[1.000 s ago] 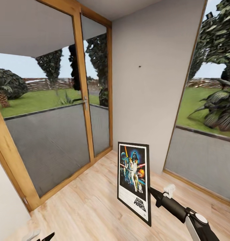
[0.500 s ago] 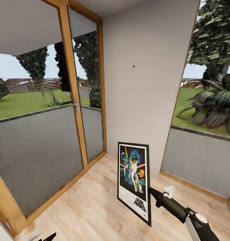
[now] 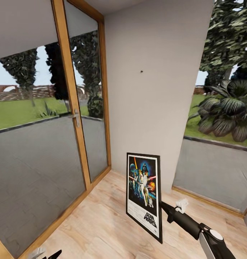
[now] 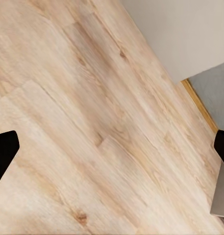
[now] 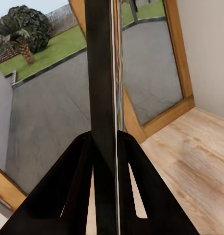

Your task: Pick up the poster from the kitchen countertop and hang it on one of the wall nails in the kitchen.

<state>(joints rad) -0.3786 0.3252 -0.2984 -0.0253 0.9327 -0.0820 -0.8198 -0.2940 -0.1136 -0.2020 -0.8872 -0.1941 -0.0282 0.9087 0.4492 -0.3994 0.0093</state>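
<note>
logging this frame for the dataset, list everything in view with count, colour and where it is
poster: 1, black frame, colourful space art, held upright over the floor
wall nail: 1, dark, high on the wall above the poster
wall: 1, pale grey, straight ahead
glass doors: wooden frames, left of the wall
floor: light wood planks
left gripper: 1, black fingers spread apart, over the floor
right gripper: 1, black, fingers clamped on the poster's edge
</note>
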